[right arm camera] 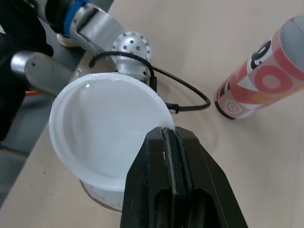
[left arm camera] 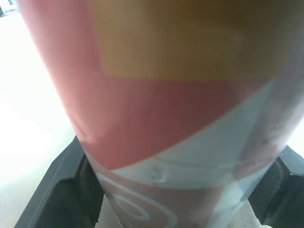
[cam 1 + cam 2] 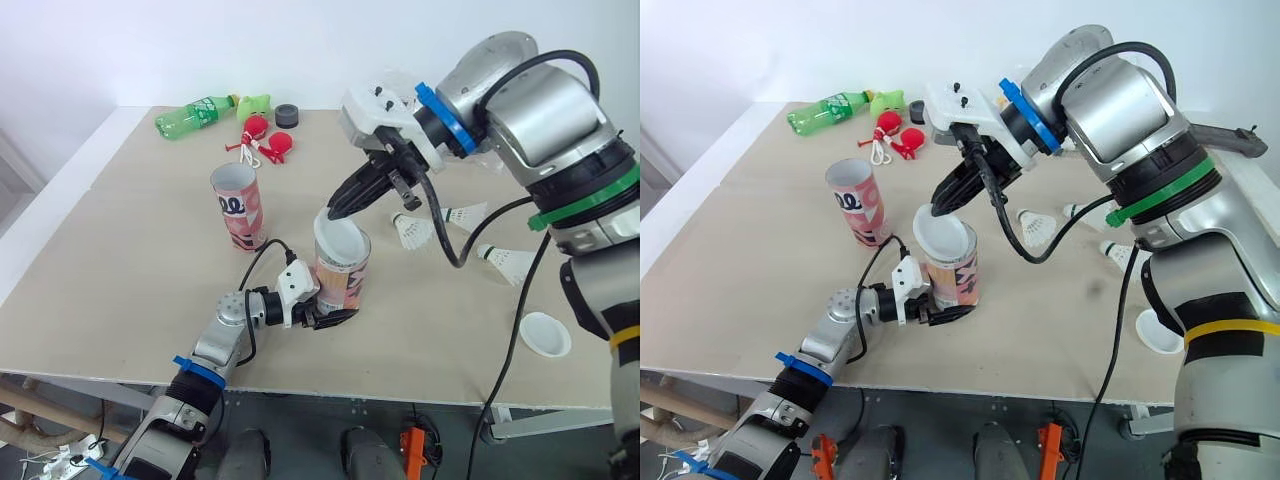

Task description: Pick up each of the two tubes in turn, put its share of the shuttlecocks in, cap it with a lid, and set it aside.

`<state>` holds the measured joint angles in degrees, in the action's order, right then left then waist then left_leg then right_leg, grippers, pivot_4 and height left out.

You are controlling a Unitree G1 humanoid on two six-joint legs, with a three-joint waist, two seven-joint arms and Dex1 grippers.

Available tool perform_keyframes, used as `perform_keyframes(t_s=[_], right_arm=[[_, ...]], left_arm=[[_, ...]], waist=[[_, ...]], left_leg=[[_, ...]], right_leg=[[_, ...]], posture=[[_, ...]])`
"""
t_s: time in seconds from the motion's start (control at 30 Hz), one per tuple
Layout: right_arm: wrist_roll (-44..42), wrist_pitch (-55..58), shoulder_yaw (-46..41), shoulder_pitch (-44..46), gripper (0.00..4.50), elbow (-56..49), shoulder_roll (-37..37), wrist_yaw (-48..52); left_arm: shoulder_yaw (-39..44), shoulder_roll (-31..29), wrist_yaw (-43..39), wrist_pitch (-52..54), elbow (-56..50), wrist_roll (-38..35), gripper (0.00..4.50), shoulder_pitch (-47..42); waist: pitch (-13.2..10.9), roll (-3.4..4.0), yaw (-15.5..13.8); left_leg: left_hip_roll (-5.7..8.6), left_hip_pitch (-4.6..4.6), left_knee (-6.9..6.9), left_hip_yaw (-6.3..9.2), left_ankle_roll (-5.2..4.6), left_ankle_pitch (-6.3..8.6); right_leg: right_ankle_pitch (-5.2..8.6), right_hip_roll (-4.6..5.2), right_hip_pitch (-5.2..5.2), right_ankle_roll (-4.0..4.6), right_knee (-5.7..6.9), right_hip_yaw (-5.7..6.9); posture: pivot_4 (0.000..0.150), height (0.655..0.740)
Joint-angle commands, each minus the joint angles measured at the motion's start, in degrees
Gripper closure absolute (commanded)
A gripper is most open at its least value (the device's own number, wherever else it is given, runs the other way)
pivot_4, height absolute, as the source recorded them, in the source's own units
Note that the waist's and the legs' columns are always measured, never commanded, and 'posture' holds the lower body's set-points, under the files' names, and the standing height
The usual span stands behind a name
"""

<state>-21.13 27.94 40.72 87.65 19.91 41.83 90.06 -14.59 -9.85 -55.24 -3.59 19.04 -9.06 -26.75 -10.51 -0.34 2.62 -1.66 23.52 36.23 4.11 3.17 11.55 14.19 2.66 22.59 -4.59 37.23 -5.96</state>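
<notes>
The left gripper clamps the near tube on the bench while the right gripper pinches a lid onto its mouth, seemingly not yet seated. The second tube stands open; shuttlecocks and another lid wait.

right claw on lid atop tube; left claw around base

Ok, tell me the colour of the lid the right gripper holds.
White. The lid shows best in the right wrist view, pinched at its rim by the right gripper.
</notes>
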Motion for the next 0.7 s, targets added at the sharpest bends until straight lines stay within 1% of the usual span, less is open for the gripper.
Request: perform_keyframes(t_s=[0.03,0.23,0.5,0.7], right_arm=[[2.07,-2.27,-0.12,0.22,4.43,1.25,-0.26,2.44],[4.99,-5.22,0.9,0.46,4.43,4.17,-1.08,2.44],[1.4,-2.88,-0.18,2.89,4.43,5.21,-1.44,2.44],[0.38,-2.96,0.91,3.6,4.43,4.98,-0.56,2.44]], left_arm=[[-0.75,0.11,0.22,0.41,0.37,0.53,1.25,1.09],[-1.06,0.29,0.34,0.62,-0.21,0.58,1.25,1.49],[-1.21,0.3,0.26,0.79,-0.45,0.54,1.25,1.59],[-1.28,0.33,0.19,0.85,-0.5,0.56,1.25,1.6]], waist=[[0.0,0.0,0.02],[0.0,0.0,0.03],[0.0,0.01,0.03],[0.0,0.0,0.03]], left_leg=[[0.0,0.0,0.0,0.0,0.0,0.0],[0.0,-0.01,-0.01,0.0,0.0,0.0],[0.0,-0.01,-0.01,0.0,0.0,0.0],[0.0,-0.01,-0.02,0.0,0.0,0.0]], right_leg=[[0.0,0.0,0.0,0.0,0.0,0.0],[0.0,-0.01,0.01,0.01,0.0,0.0],[-0.01,-0.01,0.01,0.02,0.0,0.0],[0.0,-0.01,0.01,0.01,0.0,0.0]], posture=[[0.15,0.74],[0.15,0.74],[0.15,0.74],[0.15,0.74]])
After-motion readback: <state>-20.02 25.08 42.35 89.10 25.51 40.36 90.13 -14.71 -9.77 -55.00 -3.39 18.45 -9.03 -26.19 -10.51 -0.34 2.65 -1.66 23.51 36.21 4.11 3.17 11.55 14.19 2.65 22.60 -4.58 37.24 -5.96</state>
